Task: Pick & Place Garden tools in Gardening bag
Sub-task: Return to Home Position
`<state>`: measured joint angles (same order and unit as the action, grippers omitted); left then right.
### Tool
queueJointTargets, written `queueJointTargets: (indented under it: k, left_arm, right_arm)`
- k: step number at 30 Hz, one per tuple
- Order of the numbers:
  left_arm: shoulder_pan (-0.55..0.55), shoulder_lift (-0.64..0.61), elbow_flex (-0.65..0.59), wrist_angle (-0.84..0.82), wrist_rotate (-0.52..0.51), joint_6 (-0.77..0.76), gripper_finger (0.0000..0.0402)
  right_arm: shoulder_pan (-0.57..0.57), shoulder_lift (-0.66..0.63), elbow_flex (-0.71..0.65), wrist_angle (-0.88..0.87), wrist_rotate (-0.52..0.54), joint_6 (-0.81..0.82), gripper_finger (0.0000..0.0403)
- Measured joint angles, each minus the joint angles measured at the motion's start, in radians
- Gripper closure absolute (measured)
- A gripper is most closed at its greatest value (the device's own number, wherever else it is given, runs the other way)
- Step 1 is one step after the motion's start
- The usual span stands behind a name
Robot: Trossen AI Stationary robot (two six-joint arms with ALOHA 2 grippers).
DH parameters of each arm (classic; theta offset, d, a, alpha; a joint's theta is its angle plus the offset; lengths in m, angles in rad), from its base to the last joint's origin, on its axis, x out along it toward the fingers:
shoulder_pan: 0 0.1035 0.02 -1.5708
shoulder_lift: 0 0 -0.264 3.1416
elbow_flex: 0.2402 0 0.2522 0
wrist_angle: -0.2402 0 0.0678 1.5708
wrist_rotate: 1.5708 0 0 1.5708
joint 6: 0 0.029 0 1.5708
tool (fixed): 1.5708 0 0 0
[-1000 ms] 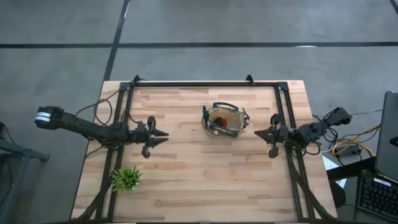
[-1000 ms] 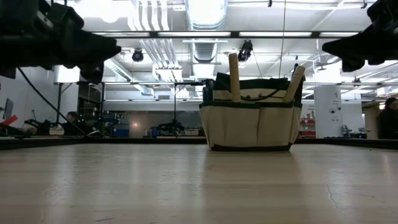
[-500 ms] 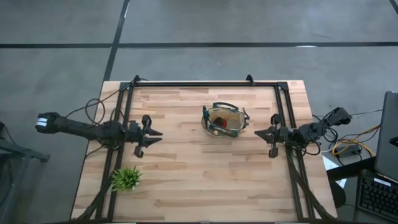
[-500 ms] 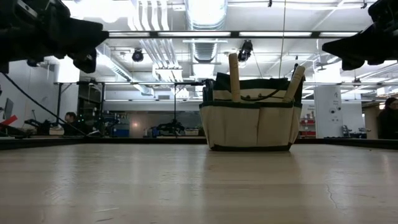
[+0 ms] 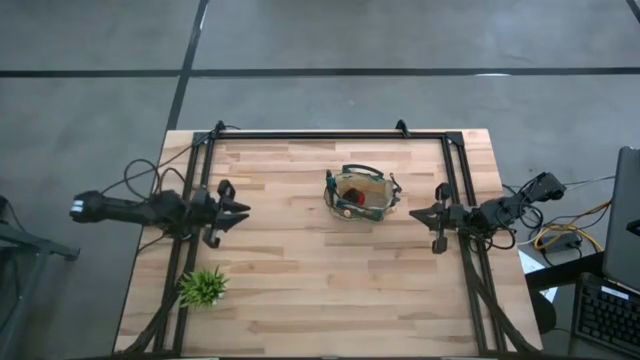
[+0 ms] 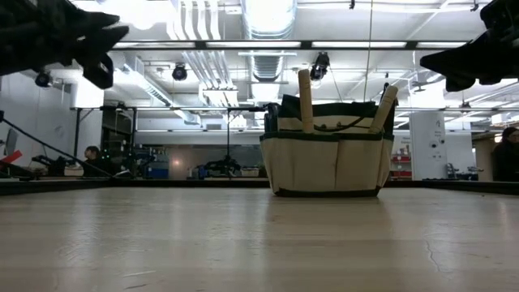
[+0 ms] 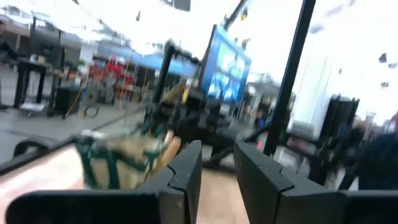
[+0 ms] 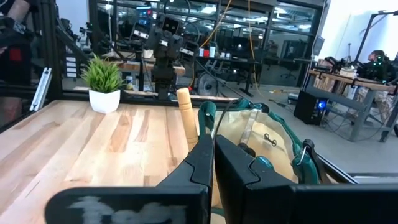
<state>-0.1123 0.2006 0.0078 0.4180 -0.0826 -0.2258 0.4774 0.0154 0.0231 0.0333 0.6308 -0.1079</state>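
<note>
On the table (image 5: 300,290) stood the gardening bag (image 5: 360,196), trowel handles (image 6: 305,99) poking out. No tool lay outside, so packing looked done. The left gripper (image 5: 244,210) hovered with fingers narrowly apart, the right gripper (image 5: 412,213) with fingers closed — both empty.

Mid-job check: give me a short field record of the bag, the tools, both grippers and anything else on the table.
bag: gardening bag upright on the table, right of centre
tools: two wooden trowel handles stick up out of the bag; no tool seen loose on the table
left: left gripper raised over the table's left side, fingers slightly apart, empty
right: right gripper raised just right of the bag, fingers shut, empty
other: potted plant by the table's left edge, near a corner
</note>
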Motion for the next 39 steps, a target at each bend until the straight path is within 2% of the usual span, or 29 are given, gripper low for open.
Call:
queueJointTargets:
  k: [6,39]
  left_arm:
    - [0.000,0.004,-0.001,-0.034,0.002,0.065,0.0303]
    - [0.000,0.004,0.002,-0.061,0.003,0.061,0.0303]
  right_arm:
    - [0.000,0.000,0.000,0.000,0.000,0.000,0.0394]
    - [0.011,0.000,0.000,0.000,-0.001,-0.002,0.0394]
